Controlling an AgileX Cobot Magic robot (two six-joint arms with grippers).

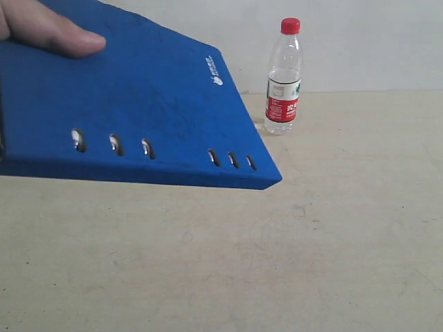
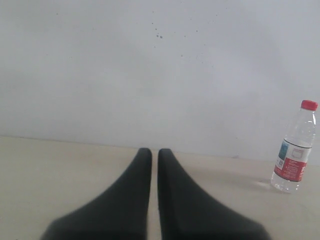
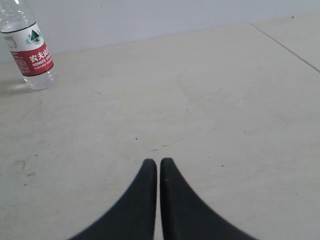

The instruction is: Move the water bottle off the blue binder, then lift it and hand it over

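The blue binder (image 1: 138,111) fills the upper left of the exterior view, held up off the table by a person's hand (image 1: 48,28), spine slots facing the camera. The water bottle (image 1: 284,77), clear with a red cap and red-and-white label, stands upright on the beige table by the back wall, beside the binder's far corner and not on it. It also shows as the water bottle (image 2: 295,147) and the water bottle (image 3: 28,50). My left gripper (image 2: 154,151) and right gripper (image 3: 158,162) are both shut, hold nothing, and are well away from the bottle. Neither gripper shows in the exterior view.
The beige table (image 1: 311,263) runs to a white wall (image 1: 360,41) at the back. A seam in the tabletop (image 3: 285,45) crosses one corner of the right wrist view. The raised binder hides the left part of the table behind it.
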